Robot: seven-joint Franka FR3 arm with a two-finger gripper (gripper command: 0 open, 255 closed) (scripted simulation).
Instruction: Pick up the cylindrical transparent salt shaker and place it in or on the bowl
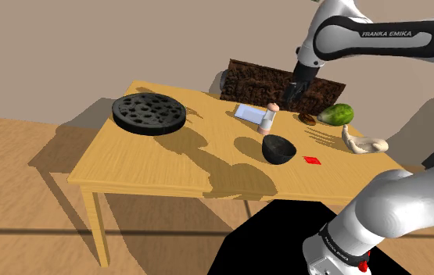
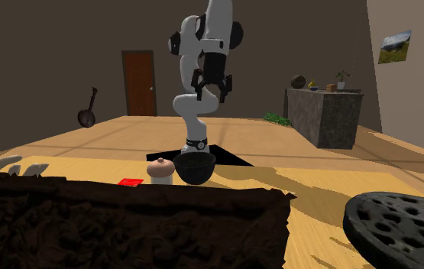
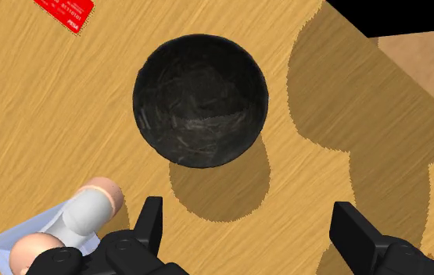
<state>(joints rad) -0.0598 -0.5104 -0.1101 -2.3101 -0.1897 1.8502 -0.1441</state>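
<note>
My pincer (image 3: 249, 220) hangs open above the surface (image 3: 66, 117).
Salt shaker (image 3: 90, 212) sits outside one finger, near the bowl (image 3: 201, 100).

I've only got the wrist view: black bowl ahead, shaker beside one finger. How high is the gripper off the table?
Observer: High; in the second exterior view the gripper hangs well above the bowl and shaker.
Operator: Anything else near the bowl?
Observer: A green thing and a pale thing lie to its right in the shoulder view.
Operator: And the other side?
Observer: A dark perforated disc sits near the table's left end in that view.
</note>
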